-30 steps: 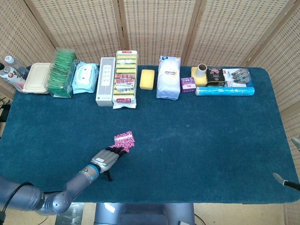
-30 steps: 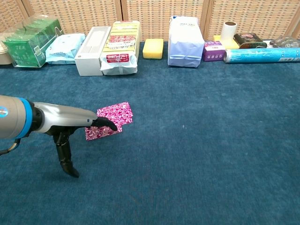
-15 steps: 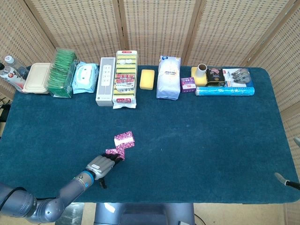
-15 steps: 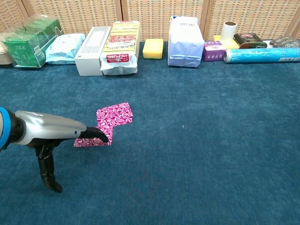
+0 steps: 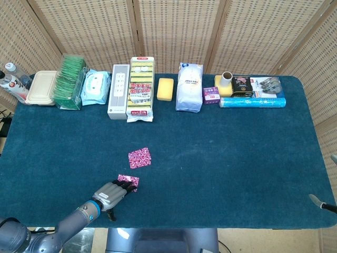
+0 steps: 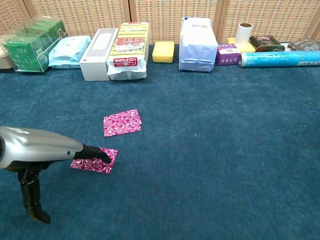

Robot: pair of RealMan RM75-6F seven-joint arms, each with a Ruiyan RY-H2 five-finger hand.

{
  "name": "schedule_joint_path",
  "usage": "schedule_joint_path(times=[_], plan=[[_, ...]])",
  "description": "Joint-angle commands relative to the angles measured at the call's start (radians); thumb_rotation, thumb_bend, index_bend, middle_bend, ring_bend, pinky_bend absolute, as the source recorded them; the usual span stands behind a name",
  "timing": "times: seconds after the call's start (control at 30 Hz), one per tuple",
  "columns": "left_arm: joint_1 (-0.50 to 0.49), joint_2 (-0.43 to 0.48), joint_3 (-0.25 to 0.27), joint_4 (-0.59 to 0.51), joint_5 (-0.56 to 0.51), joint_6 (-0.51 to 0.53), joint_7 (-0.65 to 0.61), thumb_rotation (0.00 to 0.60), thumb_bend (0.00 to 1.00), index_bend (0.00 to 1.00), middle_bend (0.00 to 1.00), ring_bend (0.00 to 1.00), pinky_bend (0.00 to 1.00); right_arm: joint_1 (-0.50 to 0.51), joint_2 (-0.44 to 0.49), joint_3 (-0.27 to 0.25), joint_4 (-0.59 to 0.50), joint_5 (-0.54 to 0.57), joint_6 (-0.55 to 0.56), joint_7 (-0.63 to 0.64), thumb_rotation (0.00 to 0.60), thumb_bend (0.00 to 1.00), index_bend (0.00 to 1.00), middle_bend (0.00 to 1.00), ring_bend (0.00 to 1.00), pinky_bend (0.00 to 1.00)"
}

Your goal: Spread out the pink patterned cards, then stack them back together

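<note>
Head view: I see my left hand (image 5: 110, 193) near the table's front edge, fingertips resting on one pink patterned card (image 5: 128, 181) that lies flat on the blue cloth (image 5: 221, 153). The remaining pink cards (image 5: 139, 157) lie as a small stack just beyond it, apart from it. My right hand (image 5: 322, 203) shows only as a sliver at the right edge; I cannot tell how its fingers stand. Boxes and packets line the far edge, among them a yellow sponge (image 5: 166, 88) and a white bag (image 5: 189, 87).

Chest view: the left hand (image 6: 47, 150) reaches in from the left, dark fingertips (image 6: 97, 154) pressing the near card (image 6: 95, 161), fingers extended, gripping nothing. The stack (image 6: 122, 122) sits farther back, separate.
</note>
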Motion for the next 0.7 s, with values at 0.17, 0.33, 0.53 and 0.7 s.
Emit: schedule_joint_path(times=[0.17,0.33,0.53,0.7], plan=[[0.06,0.052,-0.049,0.016,0.158,0.012,-0.109,0.6,0.06,0.0,0.0,0.0,0.07,0.001,-0.001,-0.001,-0.003,-0.004,-0.001,-0.009,0.6,0.0,0.08,0.0,0.0,0.0],[0.055,0.018,-0.091,0.072,0.146,-0.007,-0.137,0.6,0.06,0.0,0.0,0.0,0.07,0.002,-0.003,-0.003,-0.004,-0.006,-0.002,-0.014,0.6,0.0,0.08,0.0,0.0,0.0],[0.009,-0.055,-0.153,0.153,0.035,-0.037,-0.137,0.6,0.07,0.0,0.0,0.0,0.07,0.003,-0.003,0.0,0.0,0.001,-0.006,-0.01,0.6,0.0,0.08,0.0,0.0,0.0],[-0.043,-0.126,-0.188,0.233,-0.083,-0.039,-0.107,0.6,0.07,0.0,0.0,0.0,0.07,0.006,-0.001,0.001,0.003,0.003,-0.012,-0.002,0.6,0.0,0.08,0.0,0.0,0.0]])
